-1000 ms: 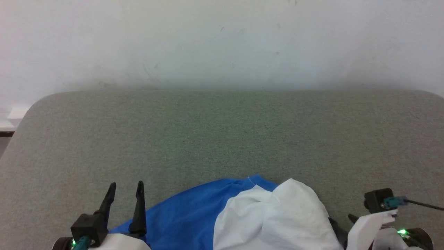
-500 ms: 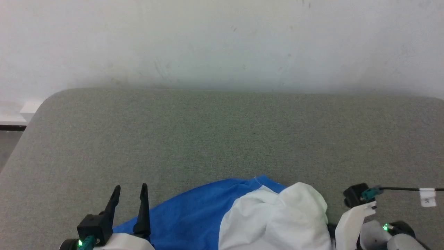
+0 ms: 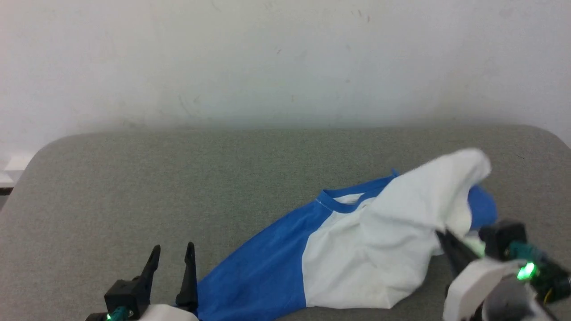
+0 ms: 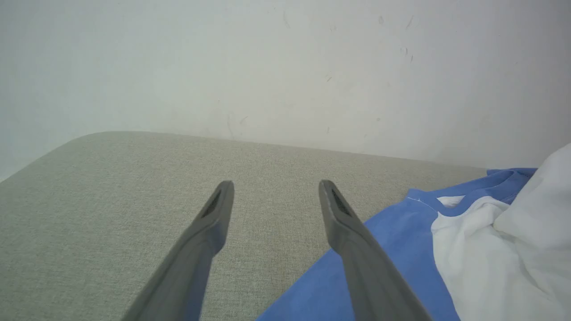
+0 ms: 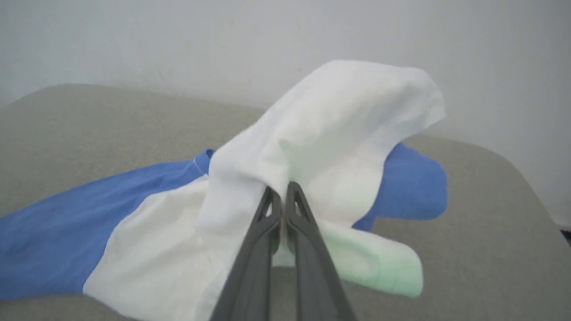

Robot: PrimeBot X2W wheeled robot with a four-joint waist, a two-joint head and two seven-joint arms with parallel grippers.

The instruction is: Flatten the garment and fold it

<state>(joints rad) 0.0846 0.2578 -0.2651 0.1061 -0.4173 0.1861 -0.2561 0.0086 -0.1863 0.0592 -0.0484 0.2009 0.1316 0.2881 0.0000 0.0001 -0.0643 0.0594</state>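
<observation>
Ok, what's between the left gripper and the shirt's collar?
Between left gripper and collar: only the blue sleeve of the garment, lying on the grey tabletop, per the head view.

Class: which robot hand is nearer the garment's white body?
Right. The right hand is shut on the garment, on its white cloth; the left hand stands open beside the blue sleeve.

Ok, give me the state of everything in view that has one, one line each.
White raglan T-shirt with royal-blue sleeves: crumpled, unfolded, one white part lifted off the grey fabric tabletop.
Left gripper with two dark fingers: open, empty, beside the blue sleeve.
Right gripper: shut on the T-shirt's white cloth.
</observation>
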